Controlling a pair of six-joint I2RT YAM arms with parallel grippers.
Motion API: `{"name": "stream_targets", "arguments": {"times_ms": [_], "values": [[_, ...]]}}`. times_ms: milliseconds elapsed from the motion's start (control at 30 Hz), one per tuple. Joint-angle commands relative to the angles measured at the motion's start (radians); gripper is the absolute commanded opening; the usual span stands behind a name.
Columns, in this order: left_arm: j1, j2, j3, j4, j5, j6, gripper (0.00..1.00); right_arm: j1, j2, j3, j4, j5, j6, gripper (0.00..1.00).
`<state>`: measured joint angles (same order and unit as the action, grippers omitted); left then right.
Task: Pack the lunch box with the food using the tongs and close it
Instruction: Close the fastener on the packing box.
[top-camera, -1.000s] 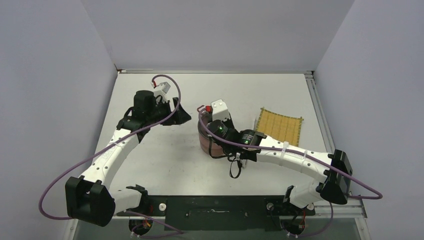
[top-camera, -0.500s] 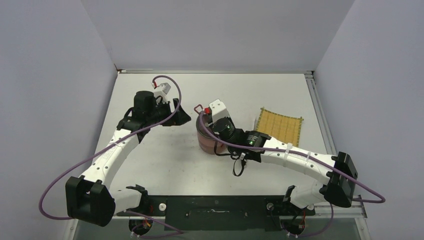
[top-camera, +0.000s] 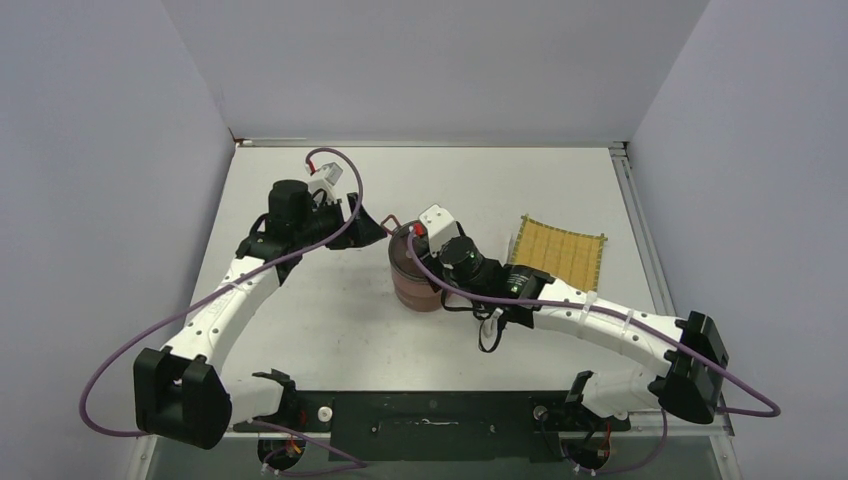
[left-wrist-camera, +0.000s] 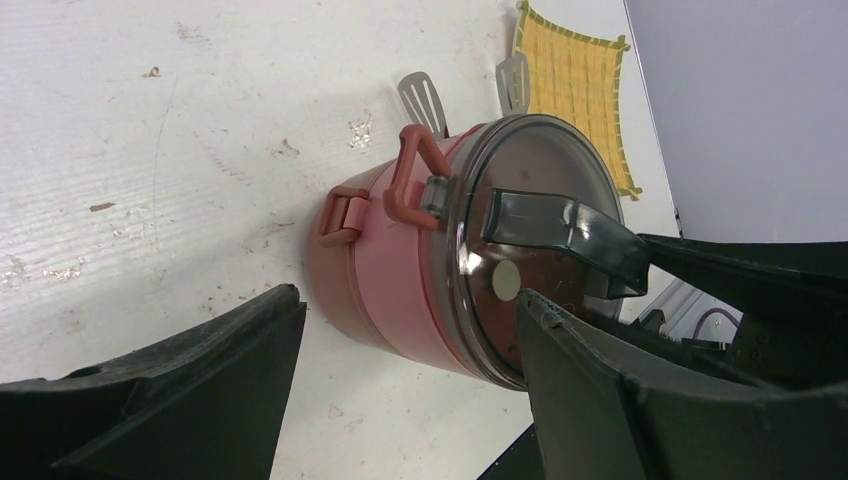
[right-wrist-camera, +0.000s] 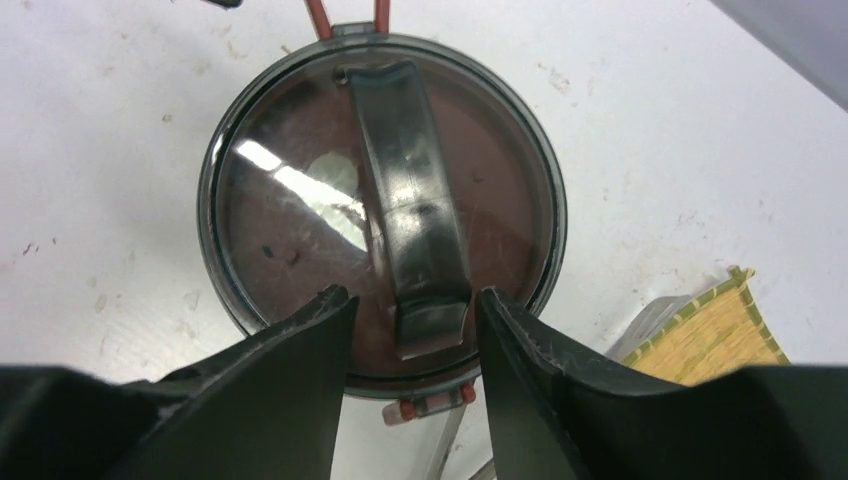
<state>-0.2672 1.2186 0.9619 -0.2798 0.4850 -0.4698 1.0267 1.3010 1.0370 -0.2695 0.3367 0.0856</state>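
The place looks like a robotics laboratory, a small test cell. A white table (top-camera: 330, 330) is closed in on three sides by plain pale grey walls (top-camera: 100, 150). The left arm (top-camera: 235, 295) and the right arm (top-camera: 600, 320), white and black, are fixed at a black base plate (top-camera: 430, 425) on its near edge. Loose purple cables (top-camera: 110, 375) hang from them, and a metal rail (top-camera: 640, 240) runs along the table's right side.

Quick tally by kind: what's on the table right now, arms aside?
Lunch box: 1
Tongs: 1 (only the two flat tips show, behind the lunch box)
Yellow woven mat: 1
Total: 3
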Motion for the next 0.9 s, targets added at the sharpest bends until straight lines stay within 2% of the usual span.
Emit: {"name": "stream_targets", "arguments": {"times_ms": [0, 200, 367, 467, 700, 867], "values": [[0.005, 0.022, 0.046, 0.048, 0.029, -0.016, 0.75, 0.009, -0.022, 0.005, -0.113, -0.044, 0.079, 0.57], [0.004, 0.028, 0.087, 0.027, -0.001, -0.012, 0.75, 0.016, -0.083, 0.07, -0.182, 0.068, 0.3, 0.77], [0.005, 0.026, 0.092, 0.028, -0.009, -0.013, 0.76, 0.036, -0.121, 0.065, -0.26, 0.209, 0.505, 0.83], [0.005, 0.026, 0.085, 0.033, -0.01, -0.014, 0.76, 0.036, -0.123, 0.032, -0.257, 0.226, 0.57, 0.88], [0.004, 0.024, 0.077, 0.043, -0.006, -0.019, 0.76, 0.042, -0.078, -0.008, -0.201, 0.218, 0.664, 0.88], [0.005, 0.024, 0.077, 0.041, -0.002, -0.019, 0.76, 0.044, -0.041, 0.003, -0.269, 0.242, 0.771, 0.81]]}}
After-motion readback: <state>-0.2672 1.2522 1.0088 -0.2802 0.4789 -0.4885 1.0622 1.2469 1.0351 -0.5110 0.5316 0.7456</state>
